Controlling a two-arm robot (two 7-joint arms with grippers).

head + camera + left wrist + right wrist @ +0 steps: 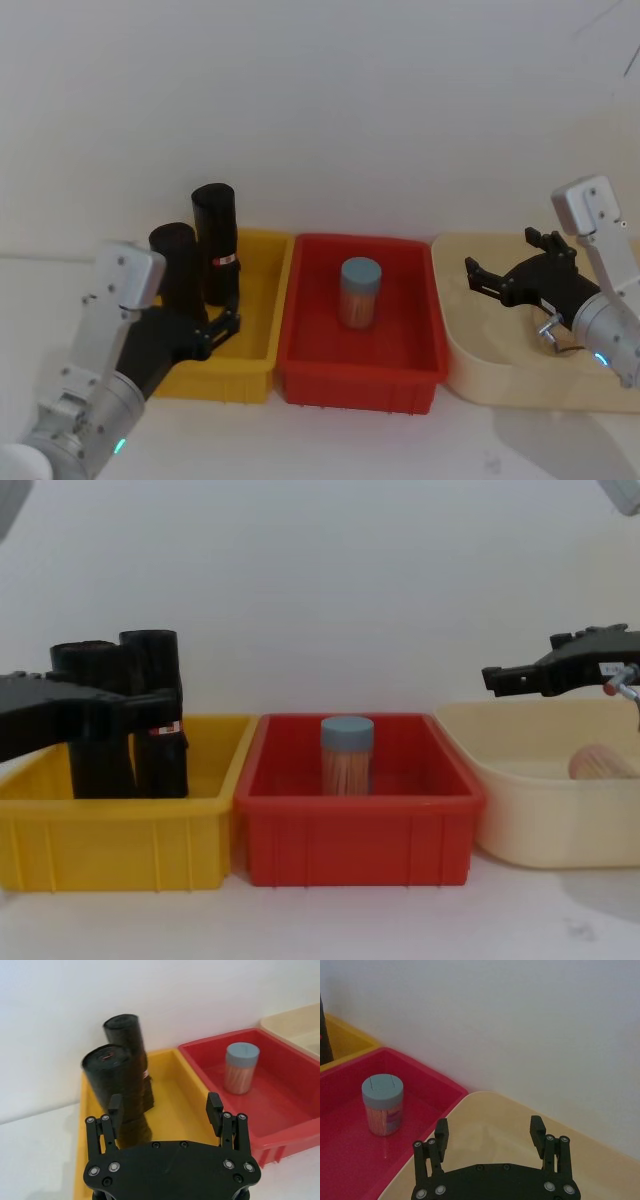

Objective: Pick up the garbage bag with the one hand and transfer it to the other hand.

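Approach step: the left gripper [165, 1105], fingers wide and empty, hovers beside the garbage bag [112, 1080]; next centre and close, right gripper [500, 255] idle, open.

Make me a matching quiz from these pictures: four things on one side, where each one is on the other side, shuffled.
1 garbage bag
2 blue-lidded jar
3 right tool
4 left tool

A over the beige tub
B standing in the yellow bin
C open, close to the garbage bag
D standing in the red bin

Pairs: 1-B, 2-D, 3-A, 4-C
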